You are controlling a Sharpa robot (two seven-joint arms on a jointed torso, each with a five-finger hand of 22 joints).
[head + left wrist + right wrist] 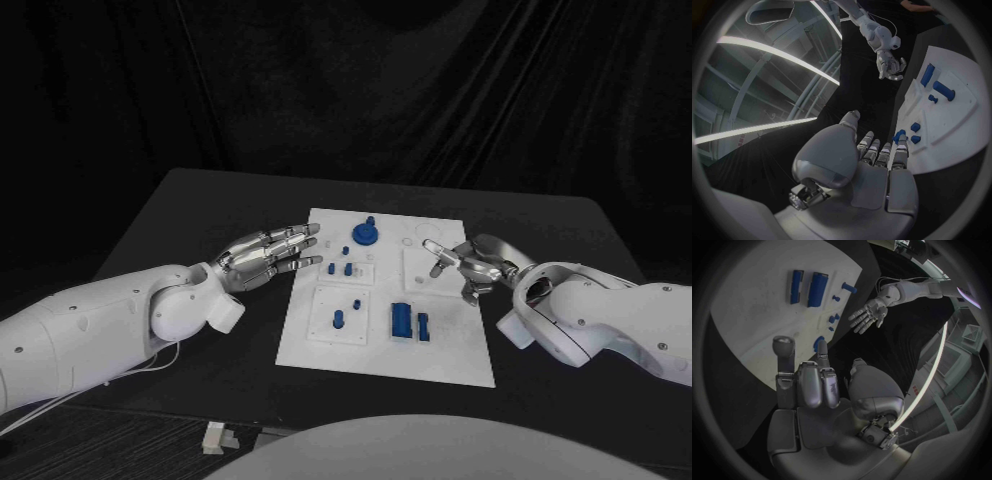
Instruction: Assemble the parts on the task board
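Facing the black table (188, 210), flat white board (433, 350) at its middle, bare dark strips either side, my left hand (268, 251) spread empty at the board's left edge, my right hand (472, 264) loosely curled, empty, over its right edge, smooth blue parts (401, 321) between them.

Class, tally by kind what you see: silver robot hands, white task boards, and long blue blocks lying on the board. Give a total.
Silver many-fingered hands: 2
White task board: 1
Long blue rectangular blocks: 2
Total: 5
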